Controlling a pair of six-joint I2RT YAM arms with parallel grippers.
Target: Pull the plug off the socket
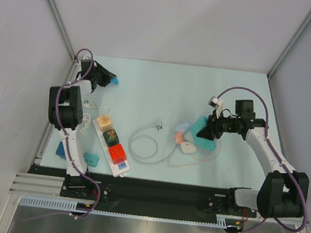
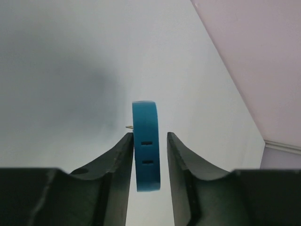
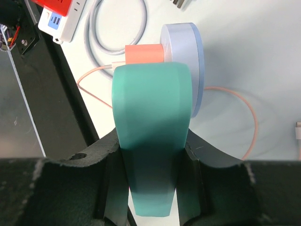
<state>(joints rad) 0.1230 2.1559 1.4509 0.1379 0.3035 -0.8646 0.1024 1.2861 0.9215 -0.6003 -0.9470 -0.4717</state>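
Observation:
My right gripper (image 1: 205, 132) is shut on a teal socket block (image 3: 150, 122), which fills the gap between its fingers well above the table. Just beyond it a salmon plug (image 3: 143, 54) sits against a pale blue round socket (image 3: 186, 56), with its pink cable (image 3: 244, 108) looping away. My left gripper (image 1: 110, 80) is at the far left back of the table. A small blue socket piece (image 2: 146, 143) with two slots stands between its fingers; it touches the left finger (image 2: 120, 160) and a narrow gap shows beside the right finger.
A white power strip (image 1: 122, 170) lies at the front left carrying beige (image 1: 105, 123), green (image 1: 110, 137) and red (image 1: 117, 153) adapters. A coiled white cable (image 1: 144, 143) lies beside it. A white plug (image 1: 188, 148) lies near the right gripper. Blue and teal pieces (image 1: 90, 159) lie by the left arm base.

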